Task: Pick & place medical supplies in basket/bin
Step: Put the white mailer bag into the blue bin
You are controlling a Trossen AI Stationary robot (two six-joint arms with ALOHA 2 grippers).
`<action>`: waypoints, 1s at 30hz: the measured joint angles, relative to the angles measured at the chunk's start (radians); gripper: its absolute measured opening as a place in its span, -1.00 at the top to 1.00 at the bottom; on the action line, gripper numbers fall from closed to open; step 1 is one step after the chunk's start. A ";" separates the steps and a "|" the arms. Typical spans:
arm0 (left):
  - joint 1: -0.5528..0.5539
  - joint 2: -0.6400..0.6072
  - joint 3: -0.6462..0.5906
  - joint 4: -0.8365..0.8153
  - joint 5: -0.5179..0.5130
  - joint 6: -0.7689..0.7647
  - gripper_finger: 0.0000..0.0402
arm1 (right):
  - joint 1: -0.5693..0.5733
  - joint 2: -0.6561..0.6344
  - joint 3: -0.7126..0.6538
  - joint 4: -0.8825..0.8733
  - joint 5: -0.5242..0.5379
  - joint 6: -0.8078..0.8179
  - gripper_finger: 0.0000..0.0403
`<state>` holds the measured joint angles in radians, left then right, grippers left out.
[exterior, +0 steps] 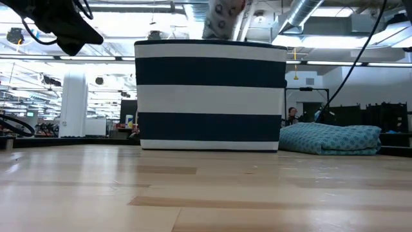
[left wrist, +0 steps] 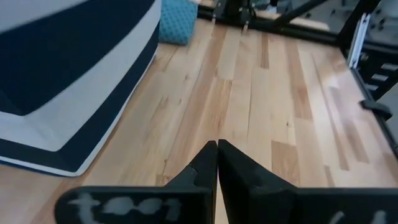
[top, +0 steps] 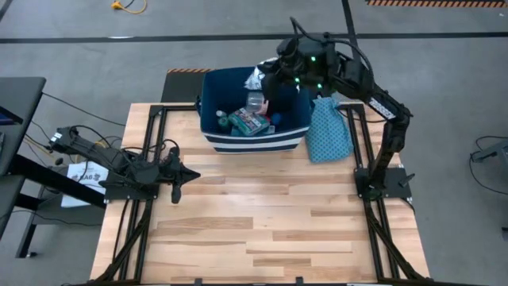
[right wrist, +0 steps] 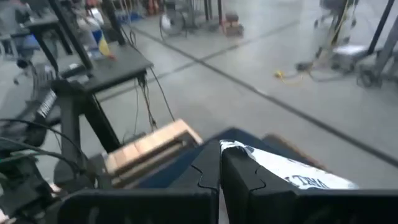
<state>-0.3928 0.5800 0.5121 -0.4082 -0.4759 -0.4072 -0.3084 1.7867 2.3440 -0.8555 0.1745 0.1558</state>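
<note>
Right hand point(top: 266, 79) pinching a white packet point(top: 255, 77) above the bin point(top: 238, 141), upper centre of the high view. Carry step nearly done; next calls for spreading the fingers to drop it among the supplies point(top: 248, 121). Left hand point(top: 176, 193) pressed together, idle, left bench point(top: 262, 230).
</note>
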 joint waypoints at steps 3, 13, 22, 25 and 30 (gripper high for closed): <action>0.000 0.043 0.000 0.016 0.000 0.000 1.00 | -0.033 0.000 -0.014 -0.043 -0.026 0.002 1.00; 0.000 0.189 0.000 0.136 0.009 0.005 1.00 | -0.072 0.001 -0.215 -0.091 -0.074 0.019 1.00; 0.000 0.282 0.000 0.233 0.026 0.006 1.00 | -0.112 0.001 -0.476 0.067 -0.077 0.011 1.00; 0.000 0.303 0.000 0.262 0.026 0.005 1.00 | -0.127 0.001 -0.566 0.148 -0.101 0.029 1.00; 0.000 0.327 0.000 0.304 0.039 0.003 1.00 | -0.138 0.001 -0.687 0.204 -0.118 0.054 1.00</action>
<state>-0.3927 0.9065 0.5121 -0.1038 -0.4372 -0.4038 -0.4465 1.7882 1.6572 -0.6518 0.0561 0.2096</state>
